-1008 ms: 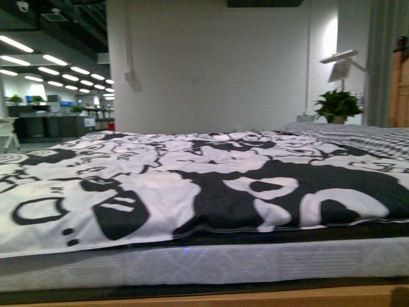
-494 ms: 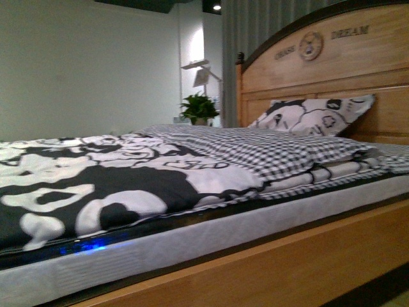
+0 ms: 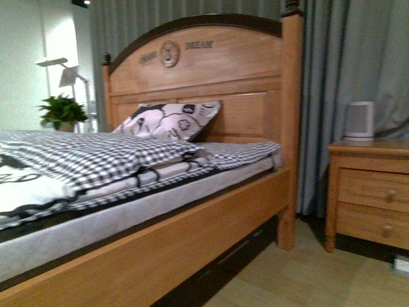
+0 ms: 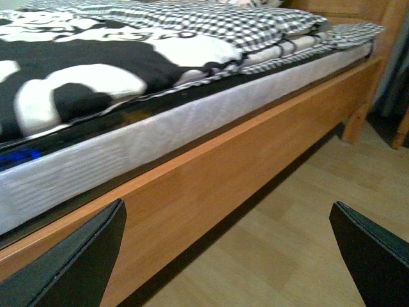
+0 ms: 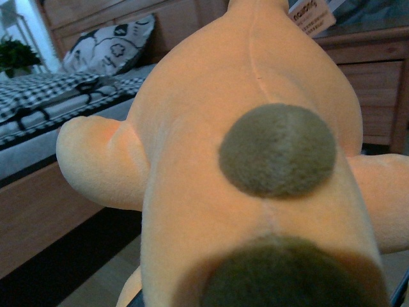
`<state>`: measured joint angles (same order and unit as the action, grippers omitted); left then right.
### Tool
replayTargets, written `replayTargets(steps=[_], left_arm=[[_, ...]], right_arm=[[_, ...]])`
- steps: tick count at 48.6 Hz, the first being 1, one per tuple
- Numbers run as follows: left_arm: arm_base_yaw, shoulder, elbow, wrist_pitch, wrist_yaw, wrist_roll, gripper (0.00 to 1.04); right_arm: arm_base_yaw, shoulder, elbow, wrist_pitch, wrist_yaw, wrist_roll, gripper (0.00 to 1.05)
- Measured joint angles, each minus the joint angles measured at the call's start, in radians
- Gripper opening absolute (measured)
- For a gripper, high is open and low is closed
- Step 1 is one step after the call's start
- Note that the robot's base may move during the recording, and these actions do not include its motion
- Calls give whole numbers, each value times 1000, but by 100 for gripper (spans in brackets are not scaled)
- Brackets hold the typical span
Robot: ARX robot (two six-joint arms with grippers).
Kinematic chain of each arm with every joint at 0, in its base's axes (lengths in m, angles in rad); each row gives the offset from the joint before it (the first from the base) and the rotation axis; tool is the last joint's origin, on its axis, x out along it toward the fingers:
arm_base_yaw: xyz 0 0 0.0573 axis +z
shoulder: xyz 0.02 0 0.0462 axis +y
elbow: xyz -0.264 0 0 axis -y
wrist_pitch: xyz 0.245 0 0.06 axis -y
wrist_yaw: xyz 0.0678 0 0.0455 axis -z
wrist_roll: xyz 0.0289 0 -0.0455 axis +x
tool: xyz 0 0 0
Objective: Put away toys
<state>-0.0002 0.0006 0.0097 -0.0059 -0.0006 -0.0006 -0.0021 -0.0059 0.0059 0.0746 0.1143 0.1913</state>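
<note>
An orange-yellow plush toy (image 5: 211, 128) with dark round patches fills the right wrist view, held close to the camera. Its white paper tag (image 5: 311, 16) shows beyond it. My right gripper is shut on the plush toy, and its fingers are hidden behind the plush. In the left wrist view my left gripper (image 4: 230, 249) stands open, its two dark fingers (image 4: 83, 262) wide apart with nothing between them, above light wood floor beside the bed's side rail. Neither arm nor the toy shows in the front view.
A wooden bed (image 3: 192, 224) with a tall headboard (image 3: 204, 70), checked bedding (image 3: 83, 157) and a patterned pillow (image 3: 169, 120) fills the left. A wooden nightstand (image 3: 370, 192) carrying a white device (image 3: 359, 119) stands at the right before grey curtains. Floor (image 3: 307, 275) lies between them.
The front view has swung right, from the black-and-white duvet past the checked bedding to the headboard, nightstand and curtains.
</note>
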Motion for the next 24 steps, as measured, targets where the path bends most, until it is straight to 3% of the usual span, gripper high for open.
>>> replayTargets(steps=[24], left_arm=[[0, 0, 0, 0, 1, 0, 99]], right_arm=[[0, 0, 0, 0, 0, 0, 20]])
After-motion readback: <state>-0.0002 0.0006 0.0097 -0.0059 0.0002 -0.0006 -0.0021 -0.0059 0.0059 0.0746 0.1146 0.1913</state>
